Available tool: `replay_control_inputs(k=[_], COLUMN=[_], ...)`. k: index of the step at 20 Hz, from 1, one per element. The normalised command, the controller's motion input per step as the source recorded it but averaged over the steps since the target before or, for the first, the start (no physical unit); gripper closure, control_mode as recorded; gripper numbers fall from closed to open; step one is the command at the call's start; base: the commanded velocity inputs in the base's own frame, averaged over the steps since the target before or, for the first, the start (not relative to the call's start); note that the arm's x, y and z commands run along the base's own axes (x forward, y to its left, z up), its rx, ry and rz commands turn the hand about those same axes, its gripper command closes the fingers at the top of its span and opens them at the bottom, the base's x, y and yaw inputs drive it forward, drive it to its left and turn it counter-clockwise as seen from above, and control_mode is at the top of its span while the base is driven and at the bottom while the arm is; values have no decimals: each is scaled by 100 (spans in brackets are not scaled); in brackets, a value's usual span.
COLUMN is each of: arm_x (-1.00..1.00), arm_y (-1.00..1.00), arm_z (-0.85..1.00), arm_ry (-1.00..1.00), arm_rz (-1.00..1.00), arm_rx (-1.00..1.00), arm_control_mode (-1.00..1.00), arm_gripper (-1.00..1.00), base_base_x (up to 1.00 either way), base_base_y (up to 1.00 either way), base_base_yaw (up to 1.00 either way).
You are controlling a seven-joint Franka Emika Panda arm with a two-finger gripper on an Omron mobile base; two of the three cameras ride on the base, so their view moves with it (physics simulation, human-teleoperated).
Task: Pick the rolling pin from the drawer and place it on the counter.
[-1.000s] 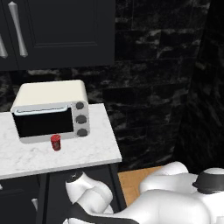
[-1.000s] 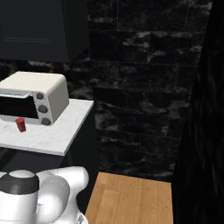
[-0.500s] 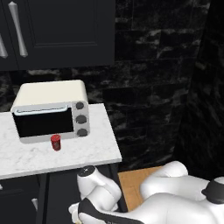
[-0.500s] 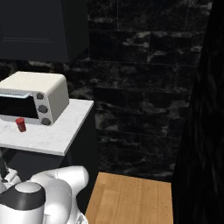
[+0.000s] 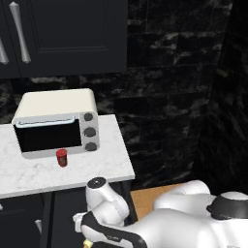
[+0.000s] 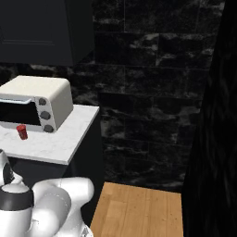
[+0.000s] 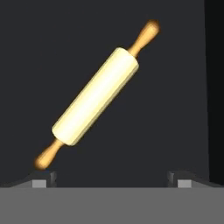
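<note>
Left base view: white marble counter [image 5: 72, 172] carried cream toaster oven [image 5: 55, 123] and small red can [image 5: 61, 157]. Hand view: pale-yellow wooden rolling pin [image 7: 96, 96] lay diagonally on dark drawer floor [image 7: 166, 109], ahead of wide-apart gripper [image 7: 111, 179], untouched.

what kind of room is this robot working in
A kitchen, by the look of it: a toaster oven and a small red can stand on a white marble counter above black cabinets, and the hand view shows a rolling pin lying in a dark drawer.
</note>
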Motion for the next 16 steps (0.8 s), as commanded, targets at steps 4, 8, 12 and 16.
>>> replay_control_inputs(k=[4, 8, 12, 16], arm_x=[39, 19, 0, 0], arm_y=[56, 50, 4, 0], arm_z=[-8, -24, -36, -29], arm_ry=[0, -4, -23, -25], arm_rz=[-2, 0, -11, -14], arm_rx=[-3, -3, -1, 0], arm_control_mode=[-100, -100, -100, -100], arm_gripper=[-100, -100, -100, -100], base_base_x=[0, 0, 0, 0], base_base_y=[0, 0, 0, 0], base_base_yaw=[0, 0, 0, 0])
